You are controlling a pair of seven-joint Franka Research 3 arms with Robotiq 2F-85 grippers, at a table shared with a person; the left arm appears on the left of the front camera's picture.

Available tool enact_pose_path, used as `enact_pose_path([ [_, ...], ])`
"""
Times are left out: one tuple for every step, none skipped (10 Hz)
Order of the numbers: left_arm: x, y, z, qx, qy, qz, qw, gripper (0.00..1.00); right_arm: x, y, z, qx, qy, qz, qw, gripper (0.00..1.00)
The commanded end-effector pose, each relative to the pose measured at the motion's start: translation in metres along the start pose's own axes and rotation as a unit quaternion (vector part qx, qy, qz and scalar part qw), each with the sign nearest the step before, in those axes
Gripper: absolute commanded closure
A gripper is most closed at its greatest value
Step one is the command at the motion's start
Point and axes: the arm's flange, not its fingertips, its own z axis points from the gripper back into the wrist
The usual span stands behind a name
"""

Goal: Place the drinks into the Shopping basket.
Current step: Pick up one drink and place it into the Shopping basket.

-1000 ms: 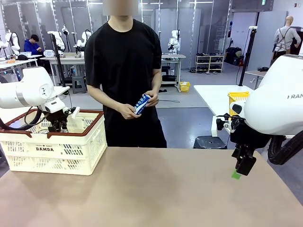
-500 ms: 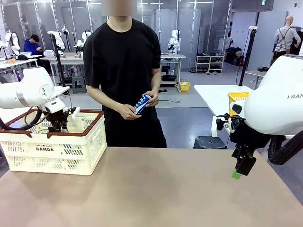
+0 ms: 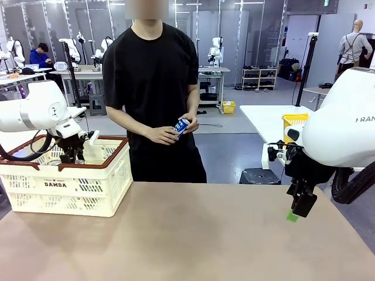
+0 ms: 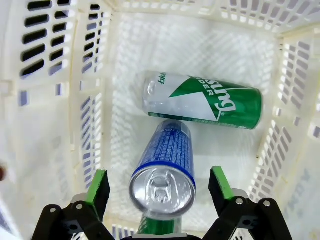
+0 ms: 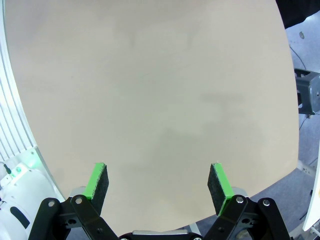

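Between the left jaws, a blue can (image 4: 163, 170) stands, unclamped.

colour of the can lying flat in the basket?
Green and white can, clearest in the left wrist view.

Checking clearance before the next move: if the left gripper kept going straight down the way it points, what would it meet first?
Probably the blue can in the Shopping basket: its silver top sits between the open left gripper fingers, pointing up at it. The green can lies beyond. How near the top is cannot be told.
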Motion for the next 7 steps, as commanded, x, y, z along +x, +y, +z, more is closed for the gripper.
enact_pose_path([
  [0.013, -0.014, 0.033, 0.029, 0.014, -0.024, 0.999, 0.00, 0.000, 0.000, 0.001, -0.001, 0.004, 0.000, 1.000, 0.00],
  [0.019, -0.017, 0.048, 0.038, 0.023, -0.028, 0.999, 0.00, 0.000, 0.000, 0.001, -0.001, 0.004, 0.000, 1.000, 0.00],
  [0.023, -0.019, 0.061, 0.040, 0.034, -0.027, 0.998, 0.00, 0.000, 0.000, 0.001, -0.001, 0.004, 0.000, 1.000, 0.00],
  [0.030, -0.025, 0.078, 0.032, 0.037, -0.037, 0.998, 0.00, 0.000, 0.000, 0.001, -0.001, 0.004, 0.000, 1.000, 0.00],
  [0.038, -0.030, 0.092, 0.031, 0.031, -0.042, 0.998, 0.00, 0.000, 0.000, 0.001, -0.001, 0.004, 0.000, 1.000, 0.00],
  [0.055, -0.038, 0.111, 0.035, 0.012, -0.067, 0.997, 0.00, 0.000, 0.000, 0.001, -0.001, 0.004, 0.000, 1.000, 0.00],
  [0.071, -0.047, 0.122, 0.036, -0.005, -0.095, 0.995, 0.00, 0.000, 0.000, 0.001, -0.001, 0.004, 0.000, 1.000, 0.00],
])
